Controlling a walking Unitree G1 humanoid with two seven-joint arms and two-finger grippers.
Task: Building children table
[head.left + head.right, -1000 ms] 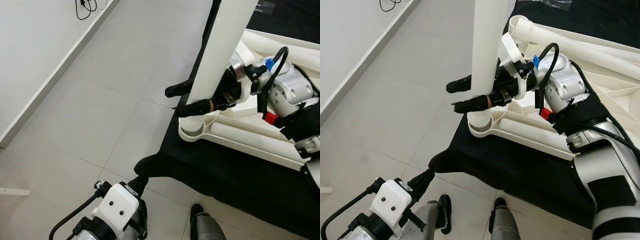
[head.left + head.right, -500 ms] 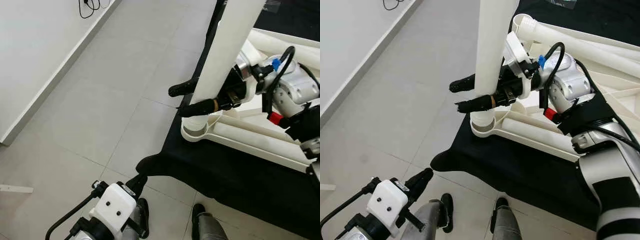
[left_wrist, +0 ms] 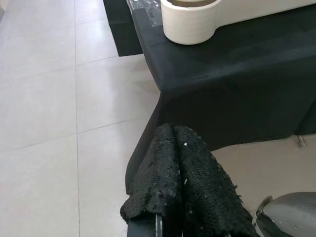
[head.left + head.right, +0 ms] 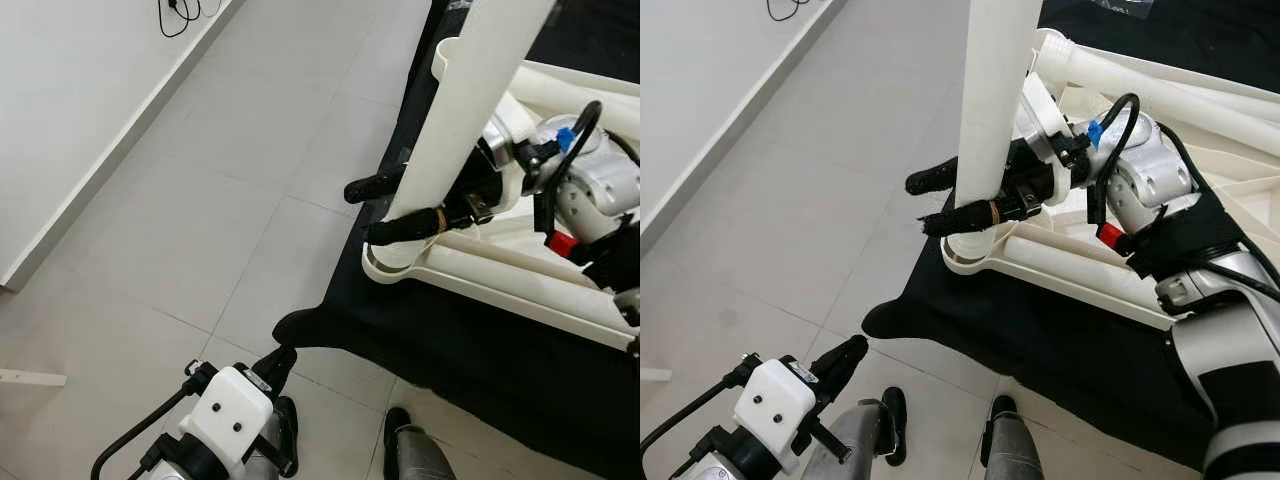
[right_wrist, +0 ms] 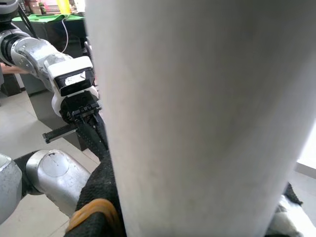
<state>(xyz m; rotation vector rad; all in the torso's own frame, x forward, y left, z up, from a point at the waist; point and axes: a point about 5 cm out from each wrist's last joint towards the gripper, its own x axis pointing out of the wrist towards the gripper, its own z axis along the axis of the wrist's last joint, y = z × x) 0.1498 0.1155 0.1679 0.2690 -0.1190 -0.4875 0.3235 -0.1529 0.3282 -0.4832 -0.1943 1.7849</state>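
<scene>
- Right tool [image 4: 958,203] clamped on a thick white table leg [image 4: 997,100], one black finger on each side of the tube, at the near left corner of the upturned white table frame [image 4: 500,280].
- Leg held nearly upright, leaning slightly, lower end sitting in or just above the round corner socket [image 4: 385,265] of the frame; cannot tell whether fully seated.
- Yellowish band visible around one of the right tool's fingers [image 4: 405,228], close to where it presses the tube.
- Frame lying on a black cloth [image 4: 450,350] spread over a low counter, cloth corner hanging down toward the tiled floor [image 4: 200,200].
- Second round socket [image 4: 1045,42] showing at the far corner of the frame, with a long white rail running off to the right from it.
- Silver right arm [image 4: 1150,180] reaching in across the frame, blue and red fittings and black cable on the wrist.
- Left tool [image 3: 182,182] hanging low beside the counter, near the drooping cloth corner, fingers pressed together and holding nothing.
- White wrist block of the left arm [image 4: 235,420] at the lower edge, above the floor.
- Robot's feet [image 4: 1000,415] on the tiles just in front of the counter.
- White wall and skirting [image 4: 90,180] along the left, with a black cable [image 4: 175,12] dangling at the top.
</scene>
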